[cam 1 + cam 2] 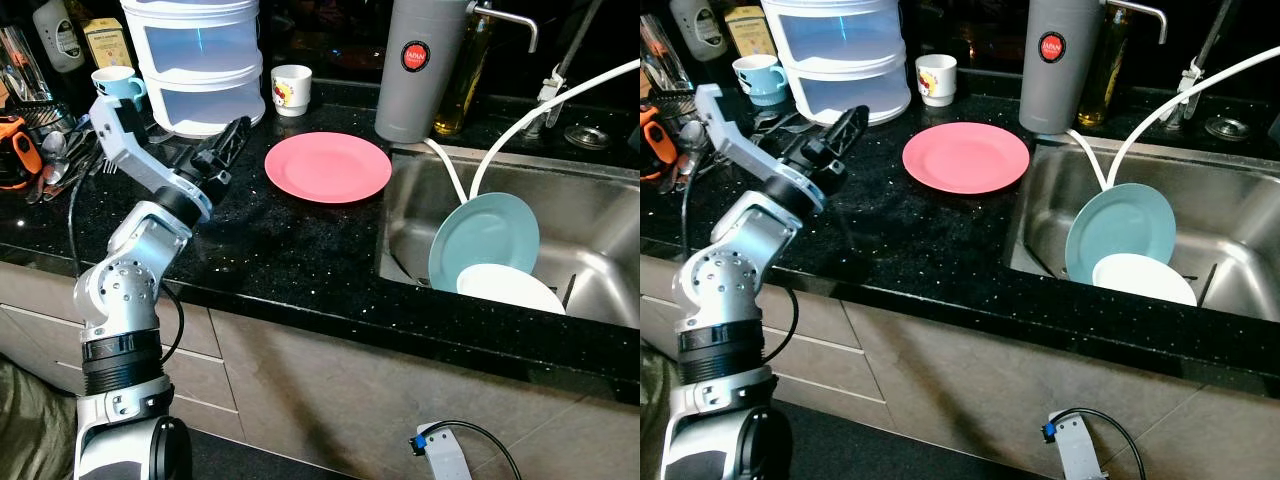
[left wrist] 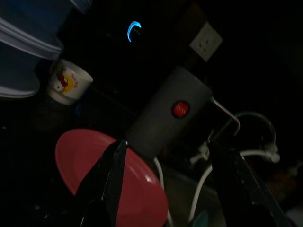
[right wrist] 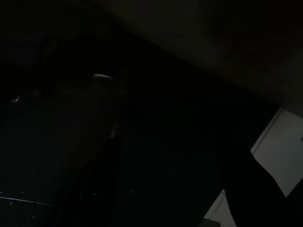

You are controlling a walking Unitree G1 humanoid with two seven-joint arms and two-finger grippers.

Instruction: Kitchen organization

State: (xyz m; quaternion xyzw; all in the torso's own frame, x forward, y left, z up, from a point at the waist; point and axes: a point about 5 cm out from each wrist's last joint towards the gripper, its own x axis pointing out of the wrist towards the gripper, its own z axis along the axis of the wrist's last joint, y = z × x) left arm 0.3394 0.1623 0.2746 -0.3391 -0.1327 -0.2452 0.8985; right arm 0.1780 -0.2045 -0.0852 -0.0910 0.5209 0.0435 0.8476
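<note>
**One pink plate ahead of my spread fingers**

Two black fingers of my left gripper (image 1: pixel 232 137) stand apart above bare black speckled counter (image 1: pixel 280 250). Just beyond lies the round pink plate (image 1: pixel 328 167); past it, the grey cylinder (image 1: pixel 420 70), red label reading "JAPAN".

grey canister (image 1: pixel 421 70), round red label reading "JAPAN"

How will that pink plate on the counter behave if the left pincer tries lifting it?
The pink plate lies flat on the counter, so its low rim probably resists gripping. It looks rigid and glossy, likely slippery. It may slide rather than tip.
</note>
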